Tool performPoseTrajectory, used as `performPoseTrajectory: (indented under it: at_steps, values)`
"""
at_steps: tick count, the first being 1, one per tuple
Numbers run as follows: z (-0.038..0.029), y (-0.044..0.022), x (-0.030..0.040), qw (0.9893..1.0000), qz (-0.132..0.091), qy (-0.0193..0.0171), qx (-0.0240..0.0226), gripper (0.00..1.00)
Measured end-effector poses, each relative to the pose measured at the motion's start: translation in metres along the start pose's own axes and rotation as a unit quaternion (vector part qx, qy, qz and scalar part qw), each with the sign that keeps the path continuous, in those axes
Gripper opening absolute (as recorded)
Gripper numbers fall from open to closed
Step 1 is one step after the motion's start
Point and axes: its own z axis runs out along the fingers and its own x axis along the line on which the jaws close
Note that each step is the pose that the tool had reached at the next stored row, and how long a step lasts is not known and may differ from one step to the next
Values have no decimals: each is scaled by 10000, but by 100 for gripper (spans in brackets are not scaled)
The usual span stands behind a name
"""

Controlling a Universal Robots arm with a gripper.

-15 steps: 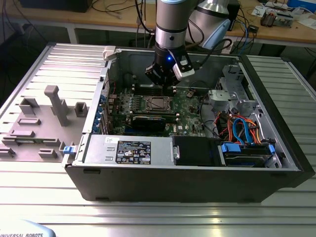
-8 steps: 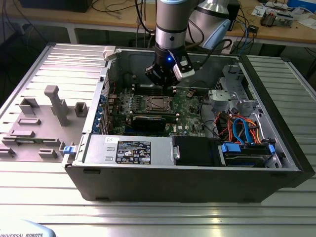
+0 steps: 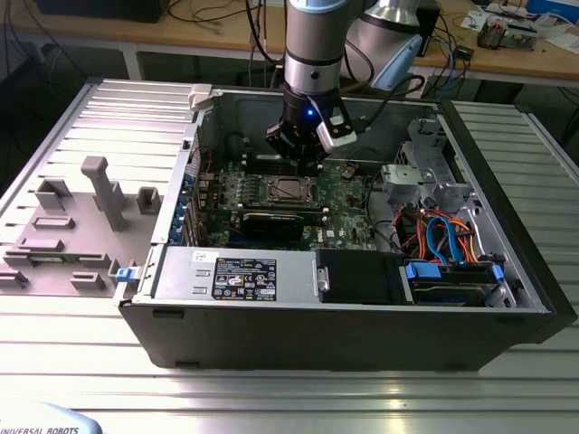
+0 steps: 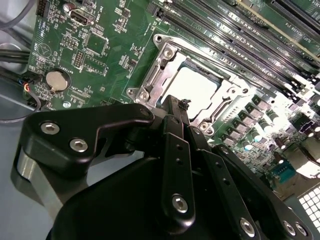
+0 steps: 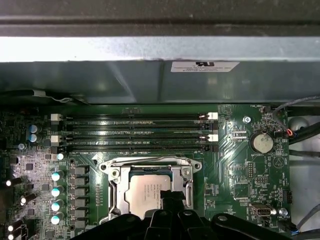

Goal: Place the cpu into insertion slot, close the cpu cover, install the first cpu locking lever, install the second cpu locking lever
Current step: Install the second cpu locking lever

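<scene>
The cpu [image 5: 144,192] lies flat in the insertion slot [image 3: 288,188] on the green board, its silver-grey top [image 4: 197,90] showing through the window of the cpu cover [image 5: 116,192]. The cover's silvery frame [image 4: 161,70] lies down around the chip. A thin wire locking lever [image 5: 145,159] runs along one edge of the socket. My gripper [image 3: 303,163] hangs straight over the socket. Its black fingertips are pressed together in both wrist views, with the gripper [image 5: 172,197] low over one edge of the chip and the gripper [image 4: 175,104] holding nothing. Whether it touches the cover I cannot tell.
The board sits inside an open computer case [image 3: 507,298] with tall metal walls. Long memory slots [image 5: 135,131] run just beyond the socket, and a black graphics card [image 3: 271,221] lies on its other side. Coloured cables [image 3: 439,237] and a drive bay fill the exterior view's right.
</scene>
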Motion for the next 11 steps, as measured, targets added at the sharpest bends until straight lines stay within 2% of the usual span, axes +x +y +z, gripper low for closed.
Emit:
performPoseTrajectory:
  at_steps: [5,11]
  values:
    - [-7,-8,0,10000,-1,1,2,11]
    - [-64,-5,-2,10000,-1,0,1,11]
